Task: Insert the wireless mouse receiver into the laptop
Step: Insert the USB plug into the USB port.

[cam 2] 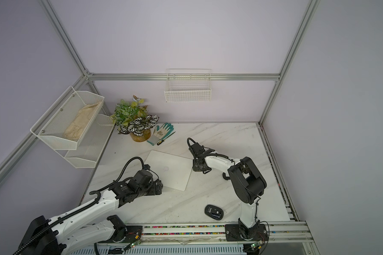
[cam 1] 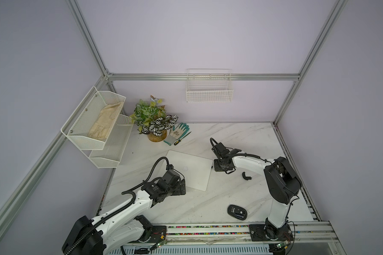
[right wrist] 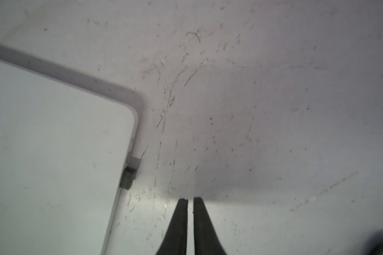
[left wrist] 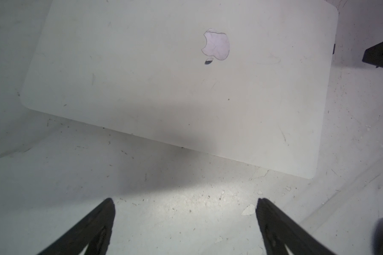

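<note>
The laptop (cam 1: 195, 174) (cam 2: 173, 172) lies closed on the marble table, silver-white, its apple logo (left wrist: 216, 45) facing up. The wireless mouse receiver (right wrist: 128, 177) is a tiny black stub sticking out of the laptop's right side edge (right wrist: 119, 198), seen as a dark speck in a top view (cam 1: 212, 167). My right gripper (right wrist: 190, 199) (cam 1: 219, 169) hovers just right of that edge, its fingers almost together with nothing between them, apart from the receiver. My left gripper (left wrist: 185, 201) (cam 1: 182, 187) stands open over bare table at the laptop's near left edge.
A black mouse (cam 1: 237, 212) lies upside down at the front right. Its curved black cover piece (cam 1: 246, 176) sits inside the bend of the right arm. At the back left stand a potted plant (cam 1: 154, 123), a green glove (cam 1: 178, 131), a screwdriver (cam 1: 180, 140) and mesh wall shelves (cam 1: 97, 125).
</note>
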### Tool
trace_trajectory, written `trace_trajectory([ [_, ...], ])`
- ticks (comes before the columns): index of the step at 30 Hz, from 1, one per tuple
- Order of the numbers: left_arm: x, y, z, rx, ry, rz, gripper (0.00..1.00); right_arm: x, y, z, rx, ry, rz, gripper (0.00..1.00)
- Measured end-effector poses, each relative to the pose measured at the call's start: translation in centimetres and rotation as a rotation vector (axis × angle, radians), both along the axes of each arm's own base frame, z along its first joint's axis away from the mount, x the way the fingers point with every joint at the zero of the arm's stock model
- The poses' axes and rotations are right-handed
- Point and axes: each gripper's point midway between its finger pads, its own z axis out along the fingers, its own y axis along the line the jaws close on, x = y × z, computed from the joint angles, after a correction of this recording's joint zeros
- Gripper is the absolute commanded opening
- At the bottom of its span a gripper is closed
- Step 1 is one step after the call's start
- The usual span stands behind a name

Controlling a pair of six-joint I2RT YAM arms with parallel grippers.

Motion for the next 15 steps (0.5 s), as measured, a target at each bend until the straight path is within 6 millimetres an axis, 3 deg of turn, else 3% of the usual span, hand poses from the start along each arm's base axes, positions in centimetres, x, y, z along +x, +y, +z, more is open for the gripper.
trace_trajectory([
  [6, 0.0, -0.1, 0.4, -0.004, -0.013, -0.022, 1.0, 0.2, 0.3, -0.7, 0.004, 0.017, -0.023, 0.16],
  [10, -0.3, -1.5, 1.2, -0.022, -0.025, -0.13, 1.0, 0.3, 0.1, 0.4, 0.021, -0.004, -0.037, 0.49],
  [12, -0.4, -3.0, 2.4, -0.033, -0.06, -0.215, 1.0, 0.3, -0.4, 2.2, 0.052, -0.033, -0.053, 0.59],
  [15, -1.3, -6.8, 4.9, -0.057, -0.15, -0.414, 1.0, 0.6, -2.5, 6.7, 0.14, -0.111, -0.108, 0.74],
])
